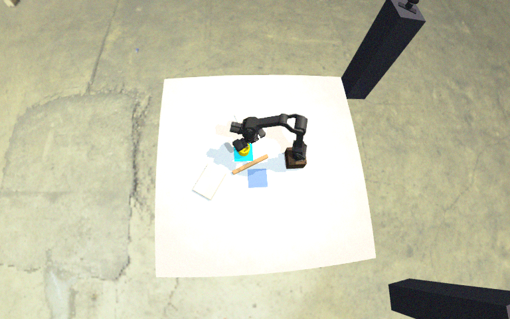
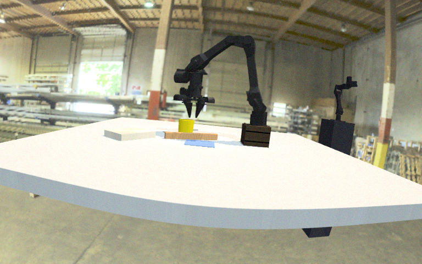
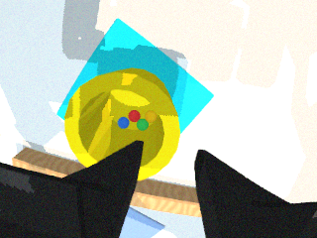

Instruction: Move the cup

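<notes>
Cup [image 2: 185, 125] is yellow and stands upright on the cyan pad [image 1: 243, 154], marbles [image 3: 135, 119] still inside at the bottom: blue, red, green, and an orange one half in shadow.

Largest first: white table [image 2: 217, 174] fills the middle of the room, concrete floor around it. Arm [image 2: 242, 59] rises from a dark wooden base [image 2: 255, 135] on the right side of the table, arches up and over to the left, wrist pointing straight down. A flat white slab [image 2: 129, 133] lies left of the cup, nearer to us. Wooden bar [image 2: 190, 135] lies flat just in front of the cup, between the two pads. Blue pad [image 2: 199, 143] sits on the near side of the bar, bare. Cyan pad is on the far side, mostly hidden behind the bar in the exterior view; the top view shows the cup on its upper left part.

Gripper [image 2: 193, 113] hangs above the cup, fingertips clear of the rim, a visible gap below them in the exterior view. Fingers are parted and grasp nothing; released. In the wrist view the two black tips frame the cup's near rim from above, cup mouth open below them.

A black stand [image 2: 336, 135] with a small jointed arm is off the table's far right.
</notes>
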